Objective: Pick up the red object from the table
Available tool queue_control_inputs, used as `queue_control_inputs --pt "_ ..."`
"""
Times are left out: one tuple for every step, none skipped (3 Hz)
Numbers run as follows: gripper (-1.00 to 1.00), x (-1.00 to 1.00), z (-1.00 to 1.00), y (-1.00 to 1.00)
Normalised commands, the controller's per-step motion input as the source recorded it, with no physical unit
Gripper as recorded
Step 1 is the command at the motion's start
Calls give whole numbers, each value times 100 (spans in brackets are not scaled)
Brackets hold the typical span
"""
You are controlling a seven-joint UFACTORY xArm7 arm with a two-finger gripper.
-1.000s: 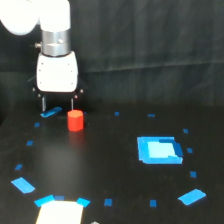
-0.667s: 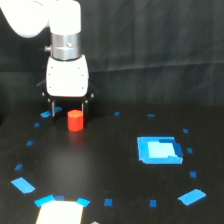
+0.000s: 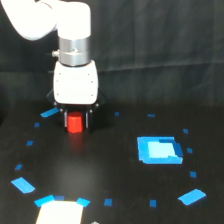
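Note:
The red object [image 3: 75, 123], a short bright red-orange cylinder, stands upright on the black table [image 3: 115, 170] at the exterior view's left. My gripper [image 3: 76, 120] hangs from the white arm directly over it, its two dark fingers on either side of the cylinder. The fingers stand close beside the cylinder, and I cannot tell whether they touch it. The cylinder's top is visible below the white gripper body.
A large light-blue square patch [image 3: 158, 149] lies to the exterior view's right. Small blue tape marks [image 3: 23, 185] dot the table around it. A pale card [image 3: 59, 212] sits at the bottom edge. A black curtain forms the backdrop.
The arm has swung to the exterior view's right and come down, so the gripper now straddles the red cylinder, which has stayed in place.

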Motion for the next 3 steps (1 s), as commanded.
queue_control_inputs --pt "-100 -30 30 41" --pt "-100 0 17 100" --pt "-100 -13 88 81"
